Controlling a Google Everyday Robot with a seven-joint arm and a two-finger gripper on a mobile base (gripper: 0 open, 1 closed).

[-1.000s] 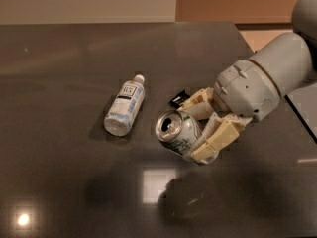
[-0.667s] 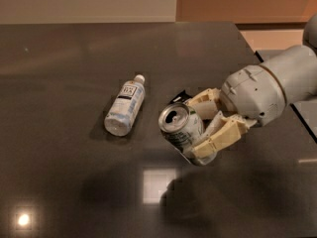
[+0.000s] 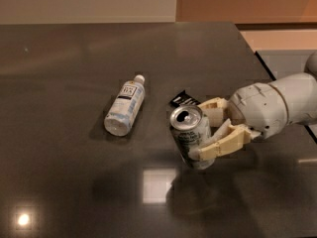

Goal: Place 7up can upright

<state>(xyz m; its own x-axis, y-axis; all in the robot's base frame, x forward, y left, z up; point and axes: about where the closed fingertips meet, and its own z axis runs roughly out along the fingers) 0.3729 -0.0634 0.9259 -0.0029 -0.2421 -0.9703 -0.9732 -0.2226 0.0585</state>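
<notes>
The 7up can (image 3: 190,135) is a silver can with a green-and-white label and an open pull-tab top. It is tilted, nearly upright, its top facing up and toward the camera, just above the dark table (image 3: 74,58). My gripper (image 3: 210,130) reaches in from the right and is shut on the can, with one cream finger behind it and one in front. The white arm extends off the right edge.
A clear plastic bottle (image 3: 125,106) with a white cap lies on its side left of the can. A small black object (image 3: 182,99) lies just behind the can. The table's right edge (image 3: 260,58) runs close to the arm.
The gripper has turned the can from lying tilted toward more upright and shifted it slightly to the right. The bottle has not moved.
</notes>
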